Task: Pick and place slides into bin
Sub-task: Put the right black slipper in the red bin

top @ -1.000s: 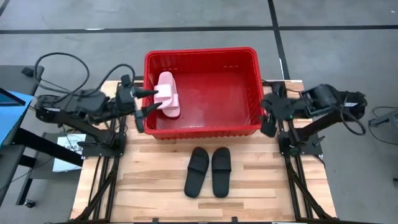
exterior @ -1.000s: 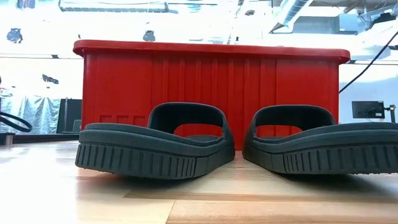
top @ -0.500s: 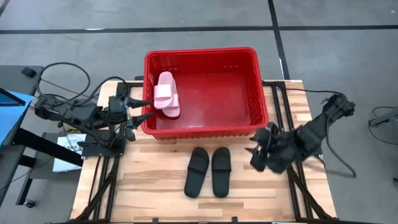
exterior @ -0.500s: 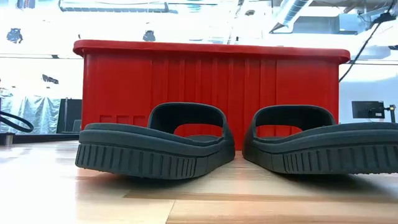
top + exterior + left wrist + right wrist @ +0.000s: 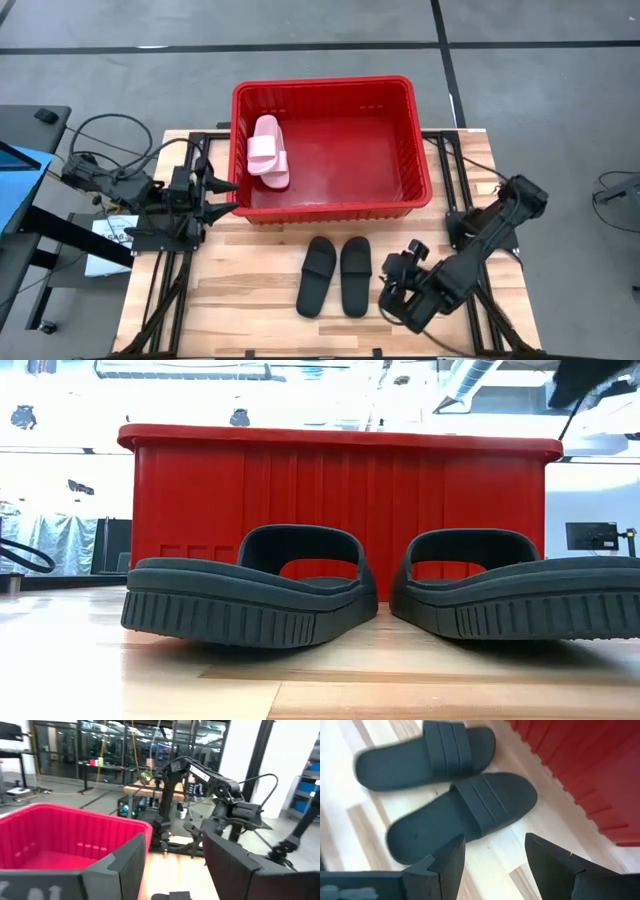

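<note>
My right gripper [image 5: 392, 288] is spread, empty, just beside the two black rubber slides [image 5: 336, 275] on the wooden table [image 5: 230, 290]. My left gripper [image 5: 222, 196] is spread, empty, outside the red slatted plastic bin [image 5: 322, 87]. Two pale pink slides are visible binned; both black ones are left.

Light wooden bench [image 5: 250, 290], big red bin [image 5: 325, 205] sitting at its back edge, two black slides [image 5: 336, 275] side by side on the wood just in front of the bin
</note>
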You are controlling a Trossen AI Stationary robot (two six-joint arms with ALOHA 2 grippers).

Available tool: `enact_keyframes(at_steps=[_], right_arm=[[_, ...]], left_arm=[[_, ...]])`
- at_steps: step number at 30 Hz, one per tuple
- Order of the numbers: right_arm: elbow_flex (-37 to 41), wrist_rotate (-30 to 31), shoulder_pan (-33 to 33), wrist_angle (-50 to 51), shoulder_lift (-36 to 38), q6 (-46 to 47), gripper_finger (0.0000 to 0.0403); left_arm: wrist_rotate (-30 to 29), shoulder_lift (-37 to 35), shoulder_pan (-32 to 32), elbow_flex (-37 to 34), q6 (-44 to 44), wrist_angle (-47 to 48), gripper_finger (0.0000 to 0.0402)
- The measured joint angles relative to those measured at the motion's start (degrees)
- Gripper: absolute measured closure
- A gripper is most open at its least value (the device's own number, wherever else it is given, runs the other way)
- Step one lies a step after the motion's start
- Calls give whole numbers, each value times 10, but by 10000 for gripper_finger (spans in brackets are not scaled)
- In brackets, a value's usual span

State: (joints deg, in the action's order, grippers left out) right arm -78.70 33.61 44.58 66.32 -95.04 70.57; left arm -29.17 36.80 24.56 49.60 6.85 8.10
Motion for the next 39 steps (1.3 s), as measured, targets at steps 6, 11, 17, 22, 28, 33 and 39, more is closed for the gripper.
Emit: enact_keyframes(at_steps=[6, 11, 17, 22, 28, 33, 39], right_arm=[[0, -5, -10, -18, -38, -13, 205], [-1, -2, -17, -33, -50, -40, 205], [-2, 4, -29, -80, -65, -129, 205], [-1, -2, -34, -94, -83, -160, 204], [0, -21, -36, -98, -116, -171, 204], [0, -21, -40, -99, -141, -171, 207], [0, -20, -54, -100, -163, -183, 205]], left_arm=[[-21, 0, 6, 0, 1, -1, 214], [-21, 1, 7, 0, -2, 2, 214], [-21, 5, 7, 0, -13, 7, 214], [-21, 9, 7, 0, -12, 13, 214], [-22, 7, 7, 0, -10, 14, 214], [-22, 7, 7, 0, -10, 15, 214], [-22, 7, 7, 0, -10, 15, 214]])
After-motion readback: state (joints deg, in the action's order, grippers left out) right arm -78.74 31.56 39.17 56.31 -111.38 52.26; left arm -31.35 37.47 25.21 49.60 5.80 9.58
